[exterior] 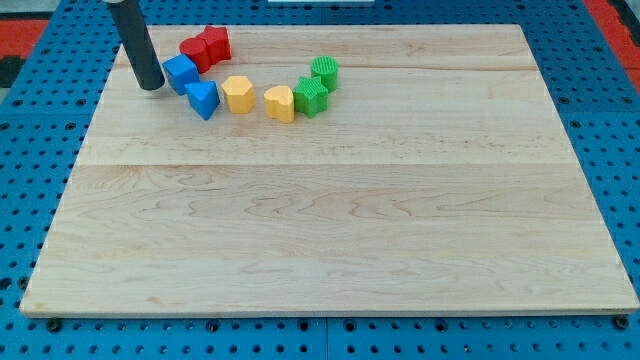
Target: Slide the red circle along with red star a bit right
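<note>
My tip [152, 86] sits at the board's top left, just left of the blue cube [180, 73]; no jaws here, only a rod; red circle [193, 52] touches red star [215, 43] to its right; best swing round to the circle's left, then push right slowly, keeping both together.

Only visible body part was straight dark rod, near-black, plain round cylinder, smooth matte surface with faint grey sheen along one side. Upper part ran out past view's top edge. No cables, screws or markings could be made out. My tip [152, 87] was blunt, flat-ended, same dark colour as shaft.
</note>
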Controlling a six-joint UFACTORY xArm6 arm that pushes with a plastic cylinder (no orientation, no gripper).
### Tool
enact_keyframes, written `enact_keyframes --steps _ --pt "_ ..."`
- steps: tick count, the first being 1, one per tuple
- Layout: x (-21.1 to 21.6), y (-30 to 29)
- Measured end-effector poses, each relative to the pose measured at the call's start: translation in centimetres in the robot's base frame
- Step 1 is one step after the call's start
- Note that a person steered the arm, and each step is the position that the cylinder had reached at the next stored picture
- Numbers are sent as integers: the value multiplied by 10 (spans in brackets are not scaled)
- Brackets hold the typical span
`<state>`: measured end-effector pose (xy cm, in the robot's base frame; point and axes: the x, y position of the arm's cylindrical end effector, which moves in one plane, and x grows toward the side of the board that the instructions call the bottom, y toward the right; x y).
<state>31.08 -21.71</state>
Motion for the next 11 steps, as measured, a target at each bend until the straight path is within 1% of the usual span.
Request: enact_keyframes --steps 2,3,4,5,6,7,8,9,10,11 --pt "-10 14" --pt "-8 43" --pt "-11 -33" --pt "-60 -50" --pt "-60 -8" --pt "-49 14" --pt "-55 15" --pt "-55 39" --pt "-54 42" --pt "-83 14"
